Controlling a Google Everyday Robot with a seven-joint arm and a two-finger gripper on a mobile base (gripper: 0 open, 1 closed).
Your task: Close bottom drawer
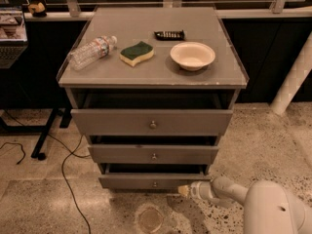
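Jaws look clenched to one tip, holding nothing. My gripper [184,190] sits low, just near of the bottom drawer [129,182], right of its knob. That drawer juts out slightly. I judge the push is next: press its front straight away, squarely.

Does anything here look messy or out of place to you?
All three drawers hang partly open: the top drawer, middle drawer and bottom drawer. A water bottle lies on its side on the cabinet top. The gripper sits low by the bottom drawer's front, near its right end.
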